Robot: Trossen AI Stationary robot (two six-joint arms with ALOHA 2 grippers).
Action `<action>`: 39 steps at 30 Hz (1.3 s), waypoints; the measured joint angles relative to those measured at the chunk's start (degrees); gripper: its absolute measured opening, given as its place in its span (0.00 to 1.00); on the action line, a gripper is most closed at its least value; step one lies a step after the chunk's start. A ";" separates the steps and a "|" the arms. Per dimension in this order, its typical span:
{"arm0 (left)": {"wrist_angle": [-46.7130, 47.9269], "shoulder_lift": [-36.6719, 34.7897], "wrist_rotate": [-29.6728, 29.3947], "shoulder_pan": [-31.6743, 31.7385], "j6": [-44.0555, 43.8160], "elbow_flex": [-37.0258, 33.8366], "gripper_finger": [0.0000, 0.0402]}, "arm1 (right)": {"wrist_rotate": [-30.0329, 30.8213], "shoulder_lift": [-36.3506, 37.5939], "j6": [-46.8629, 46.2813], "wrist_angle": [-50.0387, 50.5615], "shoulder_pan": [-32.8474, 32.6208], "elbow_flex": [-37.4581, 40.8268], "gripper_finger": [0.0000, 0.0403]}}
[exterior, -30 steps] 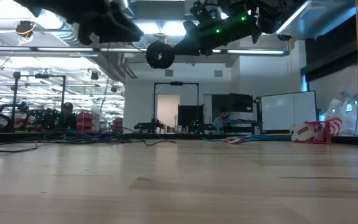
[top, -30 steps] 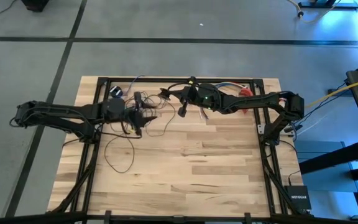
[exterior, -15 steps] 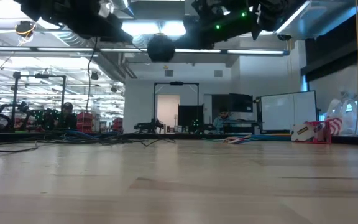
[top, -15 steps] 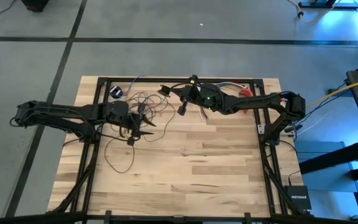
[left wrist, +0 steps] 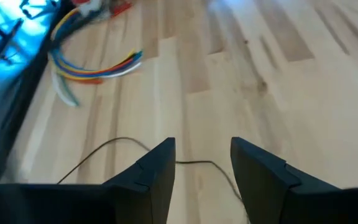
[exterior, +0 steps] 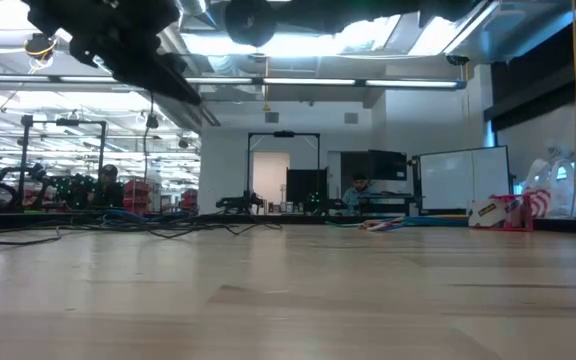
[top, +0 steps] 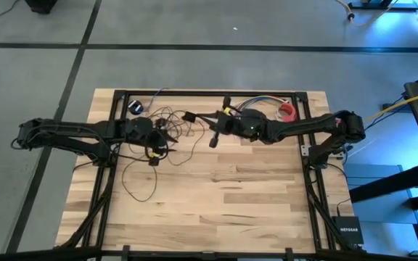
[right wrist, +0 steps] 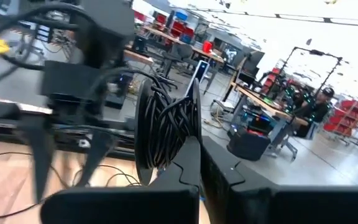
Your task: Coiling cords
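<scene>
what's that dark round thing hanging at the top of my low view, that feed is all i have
observer: a coil of cord. the right end effector is shut on it, above the table.
operator: is the left one holding cord too
observer: no. the left end effector is open, and a thin run of cord lies on the wood beyond its fingers.
operator: how much is loose
observer: several loops lie on the table's left half, with the puck near the table's edge.
</scene>
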State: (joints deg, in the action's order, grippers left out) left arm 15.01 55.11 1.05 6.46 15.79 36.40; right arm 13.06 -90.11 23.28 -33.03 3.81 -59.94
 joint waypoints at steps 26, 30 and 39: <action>-4.99 -7.47 -22.86 5.62 -2.44 0.00 0.37 | 1.30 0.07 1.68 1.96 -1.20 0.00 0.01; -0.55 -8.92 -22.76 4.81 -1.48 0.00 0.37 | 7.45 0.07 4.41 4.11 -1.15 0.00 0.01; 4.55 -9.14 -21.63 5.11 -3.26 -1.77 0.37 | 11.16 0.07 5.59 6.49 -0.28 0.00 0.01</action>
State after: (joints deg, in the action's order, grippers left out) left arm 19.56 45.98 -20.59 11.57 12.53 34.63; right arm 24.21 -90.04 28.87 -26.55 3.52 -59.94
